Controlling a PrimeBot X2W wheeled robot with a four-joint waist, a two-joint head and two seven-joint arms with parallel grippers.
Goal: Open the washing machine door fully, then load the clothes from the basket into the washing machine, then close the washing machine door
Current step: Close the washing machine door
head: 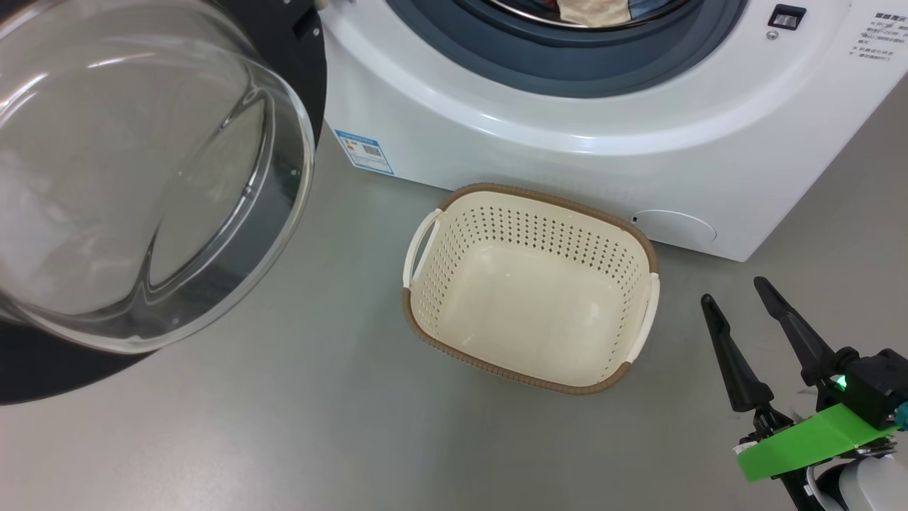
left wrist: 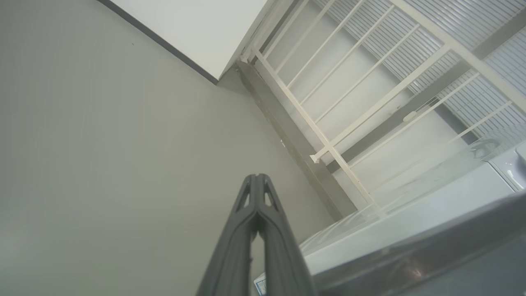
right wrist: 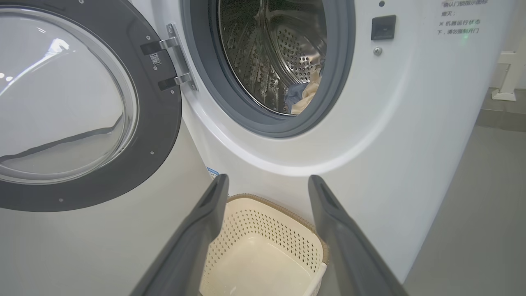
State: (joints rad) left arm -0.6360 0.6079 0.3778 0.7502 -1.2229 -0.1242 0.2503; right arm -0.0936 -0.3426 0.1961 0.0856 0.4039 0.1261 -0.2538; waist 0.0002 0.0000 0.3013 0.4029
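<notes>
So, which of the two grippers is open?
The right gripper: its two dark fingers stand well apart. The left gripper has its fingers pressed together at the tips.

Bright even light, glare on washing machine door (head: 142, 177), faint shadows

The left gripper (left wrist: 257, 177), two long dark grey fingers, rises from the bottom centre of the frame with its tips pressed together and nothing between them. A plain grey floor (left wrist: 102, 164) covers the left half. At upper centre a flat white wall panel (left wrist: 197, 28) meets the floor along a dark skirting strip (left wrist: 164, 47). A white metal barred railing (left wrist: 328, 94) crosses the upper right. A blurred glossy grey band (left wrist: 411, 255) lies at lower right, too hazy to identify.
</notes>
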